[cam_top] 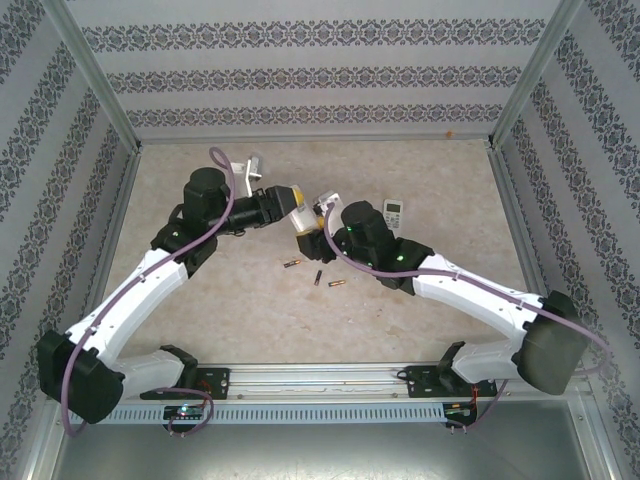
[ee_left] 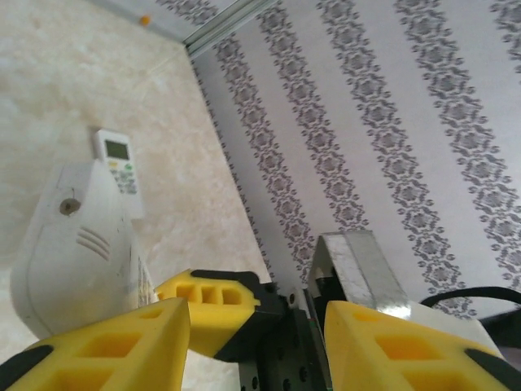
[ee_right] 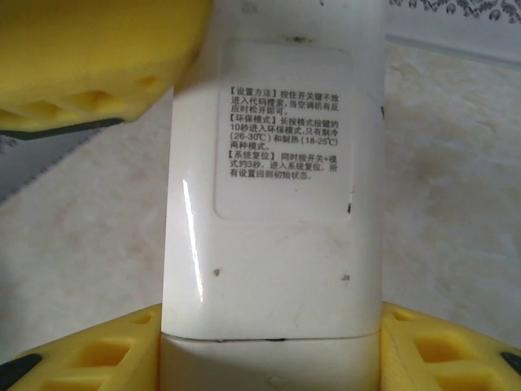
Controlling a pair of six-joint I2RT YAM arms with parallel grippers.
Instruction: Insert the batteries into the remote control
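Remote control [ee_right: 273, 204] clamped in the right gripper [ee_right: 273, 358], batteries [cam_top: 318, 277] loose on the table [cam_top: 250, 310].

Top external: both grippers meet at centre frame above the tabletop, the left gripper [cam_top: 287, 200] nosed in beside the right one. Three batteries lie just below them, apart from one another, and a second remote [cam_top: 395, 213] lies face up to the right. Left wrist: the left gripper's yellow fingers [ee_left: 106, 350] stand apart at the bottom edge with a finger of the right gripper between them; I cannot tell whether they pinch anything. Right wrist: the right fingers press both sides of the remote's lower end with its labelled back toward the camera, probably so the battery cover can be worked. A left finger [ee_right: 98, 57] sits at its upper-left corner.
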